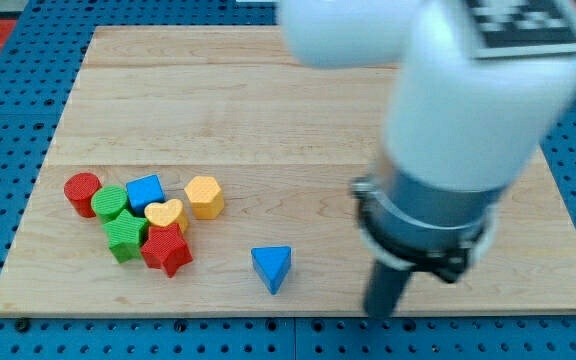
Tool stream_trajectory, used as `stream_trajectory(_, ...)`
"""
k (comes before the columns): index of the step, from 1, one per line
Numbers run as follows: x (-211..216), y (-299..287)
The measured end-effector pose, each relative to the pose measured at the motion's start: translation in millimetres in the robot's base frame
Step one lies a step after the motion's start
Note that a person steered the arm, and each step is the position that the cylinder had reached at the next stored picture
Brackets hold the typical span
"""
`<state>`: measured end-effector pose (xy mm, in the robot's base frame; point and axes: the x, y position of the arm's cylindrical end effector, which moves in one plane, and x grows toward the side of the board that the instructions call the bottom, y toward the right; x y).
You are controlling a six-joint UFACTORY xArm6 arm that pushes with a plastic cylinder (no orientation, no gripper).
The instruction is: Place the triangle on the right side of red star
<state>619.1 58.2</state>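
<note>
The blue triangle (271, 267) lies flat on the wooden bench (298, 110) near the view's bottom edge, one corner pointing down, apart from the red star (166, 249) to its left; the star touches the green star (125, 235) and the yellow heart (165, 213). My tip (380, 312), a bare rod tool holding nothing, stands well right of the triangle; the cluster also holds a red cylinder (82, 193), green cylinder (110, 202), blue cube (146, 191) and yellow hexagon (203, 196).
</note>
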Motion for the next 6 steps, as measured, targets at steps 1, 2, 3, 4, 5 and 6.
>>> stream_trajectory(1, 0, -45)
stream_trajectory(2, 0, -44)
stream_trajectory(3, -1, -56)
stream_trajectory(4, 0, -69)
stream_trajectory(5, -11, -64)
stream_trajectory(6, -21, -38)
